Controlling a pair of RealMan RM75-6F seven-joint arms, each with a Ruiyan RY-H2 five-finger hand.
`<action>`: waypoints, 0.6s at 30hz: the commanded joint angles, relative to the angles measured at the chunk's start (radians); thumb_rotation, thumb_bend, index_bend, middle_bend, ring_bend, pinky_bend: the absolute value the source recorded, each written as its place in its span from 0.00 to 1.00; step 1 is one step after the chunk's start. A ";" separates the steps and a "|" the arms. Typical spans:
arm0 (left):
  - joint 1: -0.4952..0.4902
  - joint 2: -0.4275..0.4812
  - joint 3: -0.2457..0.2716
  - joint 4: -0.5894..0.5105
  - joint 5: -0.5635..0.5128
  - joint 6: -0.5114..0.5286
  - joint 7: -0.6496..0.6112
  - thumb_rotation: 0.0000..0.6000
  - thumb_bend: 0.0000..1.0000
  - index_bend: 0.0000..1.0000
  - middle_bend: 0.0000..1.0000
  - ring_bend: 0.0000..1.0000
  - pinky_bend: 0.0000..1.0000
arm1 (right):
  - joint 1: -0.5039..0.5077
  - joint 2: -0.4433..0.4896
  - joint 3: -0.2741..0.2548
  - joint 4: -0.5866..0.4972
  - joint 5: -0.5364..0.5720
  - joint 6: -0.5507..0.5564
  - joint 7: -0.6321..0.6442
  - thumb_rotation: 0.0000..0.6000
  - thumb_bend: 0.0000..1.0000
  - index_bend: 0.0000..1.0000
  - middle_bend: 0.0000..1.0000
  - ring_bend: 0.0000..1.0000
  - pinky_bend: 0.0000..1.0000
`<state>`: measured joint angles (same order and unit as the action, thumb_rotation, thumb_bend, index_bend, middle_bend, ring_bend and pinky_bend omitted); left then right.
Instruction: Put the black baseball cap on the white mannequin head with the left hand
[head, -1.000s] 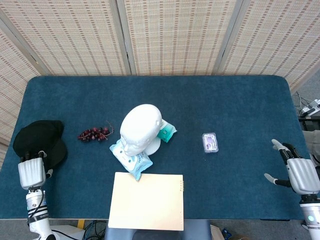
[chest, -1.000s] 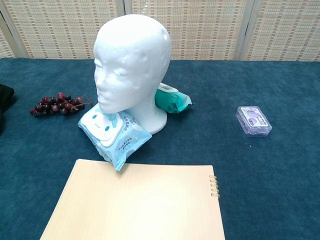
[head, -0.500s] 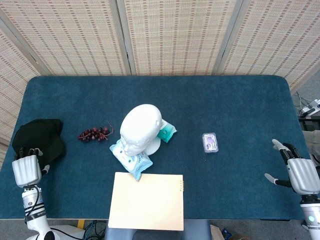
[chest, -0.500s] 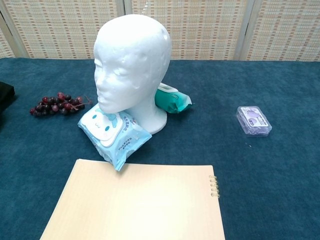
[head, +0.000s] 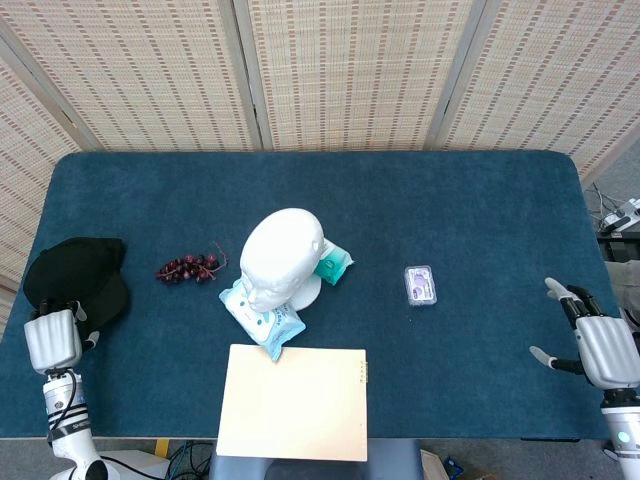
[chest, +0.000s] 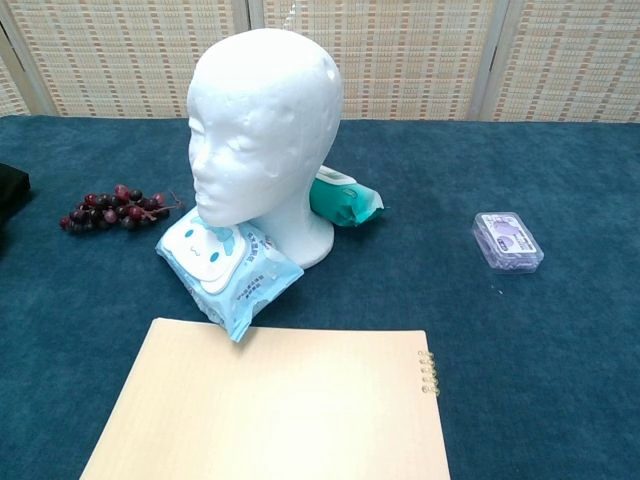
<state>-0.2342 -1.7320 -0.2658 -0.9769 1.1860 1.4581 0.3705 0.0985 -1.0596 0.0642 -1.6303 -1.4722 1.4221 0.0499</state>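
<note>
The left hand (head: 52, 338) is sitting at the table's left edge, fingertips touching the cap (head: 76, 277); whether it grips, I cannot tell. It should be closing firmly on the cap's near rim before lifting.

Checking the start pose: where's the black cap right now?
In the head view the black baseball cap lies on the table's far left edge, left of the grapes, with the left hand at its near edge; the chest view shows only a sliver.

Staged lab setup — blue-carpeted table (head: 480, 210), woven folding screens (head: 340, 70) behind, assorted props.
</note>
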 joint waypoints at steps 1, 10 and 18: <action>-0.001 0.002 -0.002 -0.001 -0.002 -0.002 -0.003 1.00 0.18 0.58 0.56 0.26 0.41 | 0.000 0.000 0.000 0.000 0.000 0.000 0.000 1.00 0.03 0.08 0.26 0.14 0.50; -0.004 0.000 -0.010 0.005 -0.009 0.000 -0.018 1.00 0.26 0.57 0.56 0.26 0.42 | 0.000 0.001 0.000 0.000 0.000 0.001 0.003 1.00 0.03 0.08 0.26 0.14 0.50; -0.008 -0.005 -0.016 0.017 -0.014 -0.002 -0.032 1.00 0.29 0.57 0.57 0.26 0.42 | -0.002 0.002 0.001 0.001 0.001 0.003 0.006 1.00 0.03 0.08 0.26 0.14 0.50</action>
<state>-0.2417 -1.7362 -0.2813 -0.9609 1.1723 1.4571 0.3397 0.0968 -1.0575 0.0653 -1.6298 -1.4711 1.4248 0.0560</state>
